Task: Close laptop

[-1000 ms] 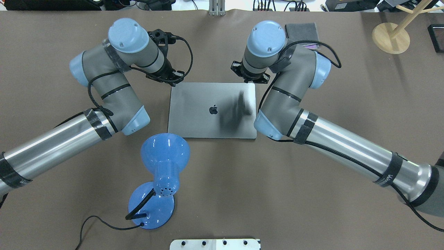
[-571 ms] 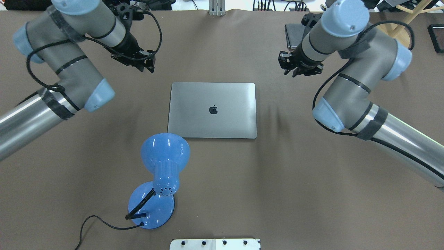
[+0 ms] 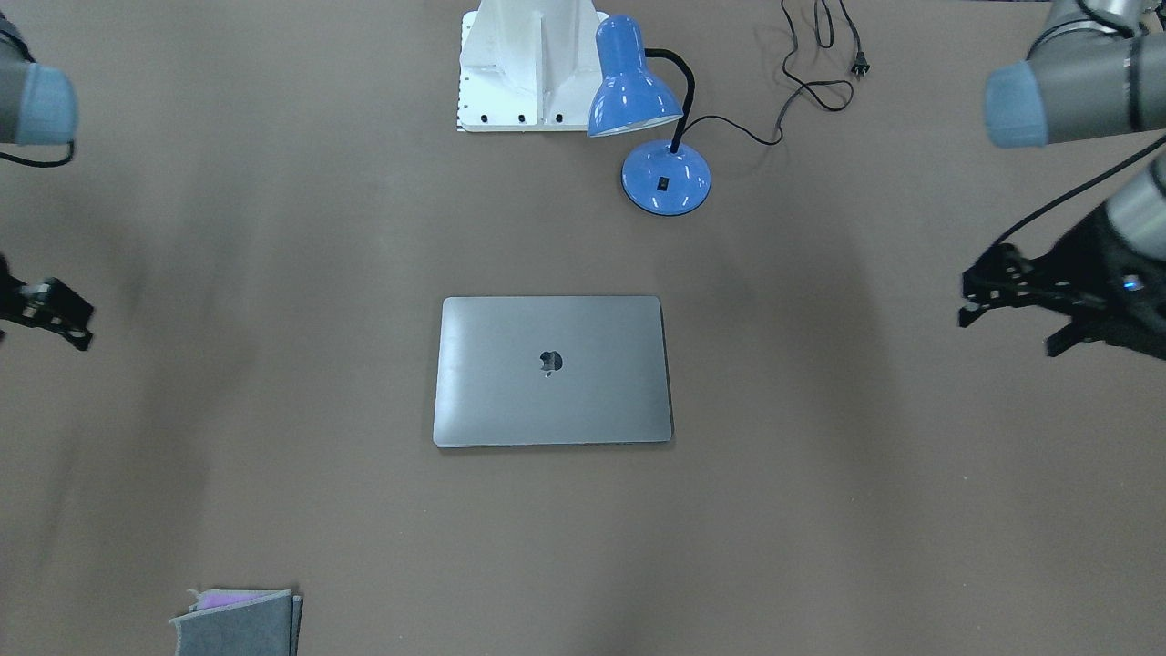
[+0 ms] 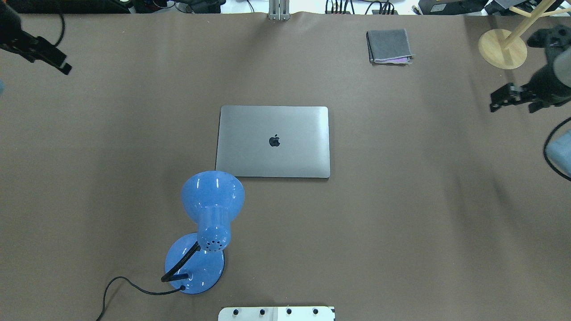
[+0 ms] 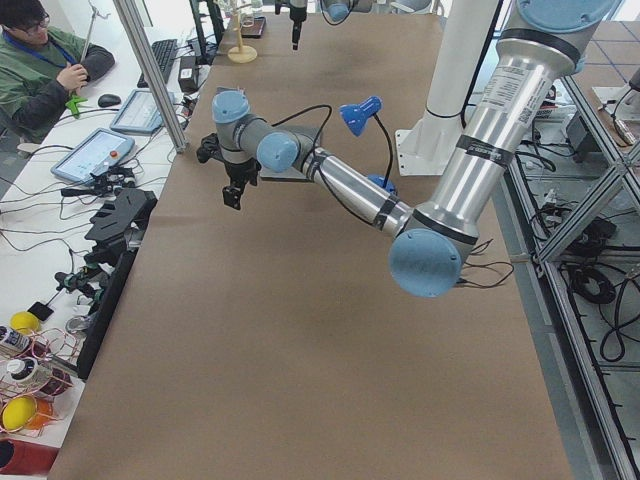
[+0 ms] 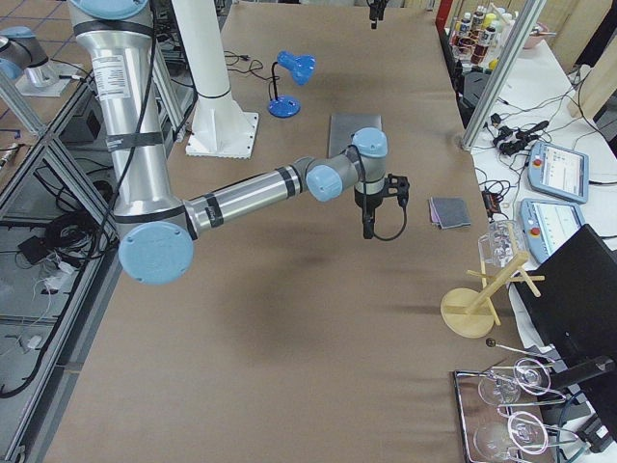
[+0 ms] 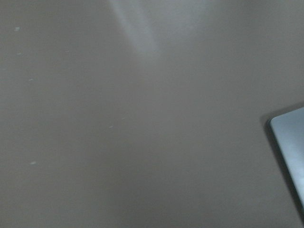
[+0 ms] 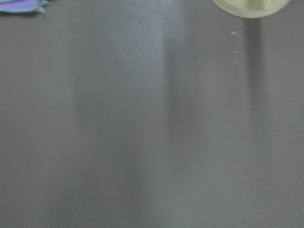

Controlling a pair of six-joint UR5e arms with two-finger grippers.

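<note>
Laptop [image 4: 250, 151] shut flat; both claws hang wide of it.
Your laptop lies lid closed at the centre of the tabletop [image 4: 401, 223], with a dark apple logo [image 4: 274, 141] as its only mark. The left claw [image 4: 62, 67] hangs at its 10 o'clock and the right claw [image 4: 495, 103] at its 2 o'clock. Both are well clear and their wrists point down. You cannot tell how far either is parted.

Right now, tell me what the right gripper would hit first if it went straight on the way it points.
The right gripper points down; it would likely first meet bare table, away from the folded cloth.
</note>
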